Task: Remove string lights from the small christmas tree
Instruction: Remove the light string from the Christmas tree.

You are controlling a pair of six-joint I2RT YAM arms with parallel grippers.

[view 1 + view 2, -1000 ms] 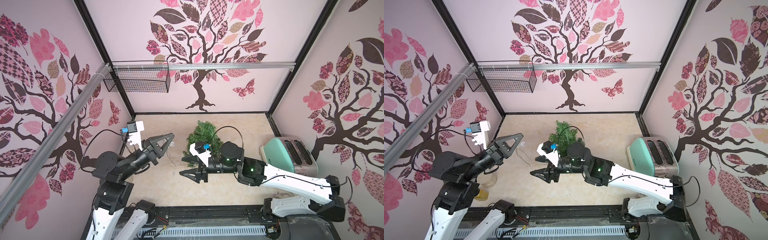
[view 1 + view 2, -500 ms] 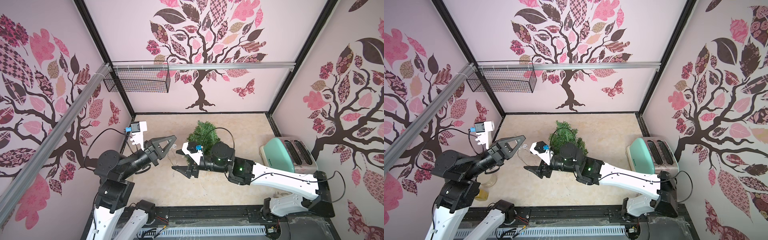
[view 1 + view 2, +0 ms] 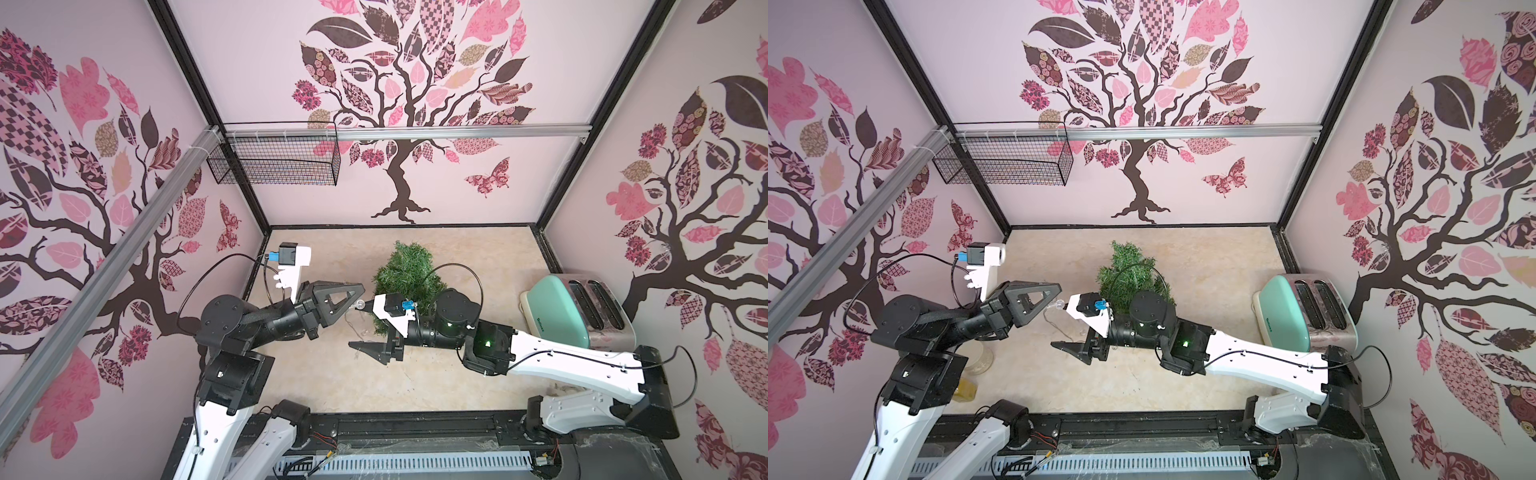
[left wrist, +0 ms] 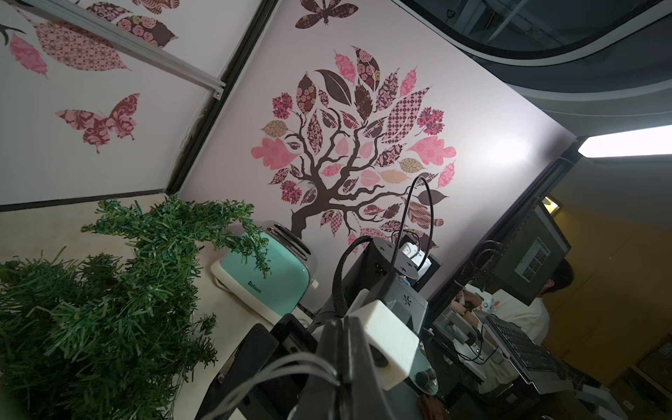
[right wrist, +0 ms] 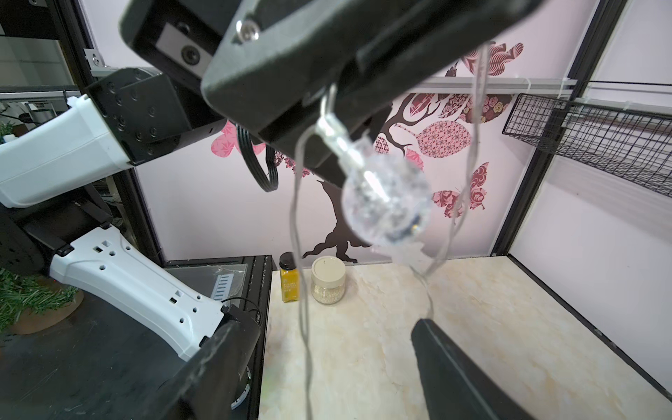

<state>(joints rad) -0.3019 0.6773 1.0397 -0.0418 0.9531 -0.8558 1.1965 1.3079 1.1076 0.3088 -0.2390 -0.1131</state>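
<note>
The small christmas tree (image 3: pixel 409 270) (image 3: pixel 1129 270) stands mid-table, its green branches also filling the left wrist view (image 4: pixel 109 291). My left gripper (image 3: pixel 360 303) (image 3: pixel 1059 304) (image 4: pixel 345 322) is shut on the string lights, pinching the thin silvery wire (image 4: pixel 291 363) just left of the tree. A clear round bulb (image 5: pixel 385 203) dangles right under its tips, and loose strands (image 5: pixel 302 291) hang down to the table. My right gripper (image 3: pixel 357 347) (image 3: pixel 1059 345) (image 5: pixel 331 327) is open, well above the table and just in front of the left one. One strand hangs between its fingers without touching them.
A mint toaster (image 3: pixel 557 307) (image 4: pixel 269 276) sits at the right wall. A black wire basket (image 3: pixel 274 162) hangs on the back-left rail. A yellow bottle (image 5: pixel 289 278) and a lidded jar (image 5: pixel 329 280) stand at the table's front-left corner, under the left arm.
My right gripper has stayed just below the left gripper and opened wider. The left gripper, still shut on the wire, has shifted slightly forward and rightward.
</note>
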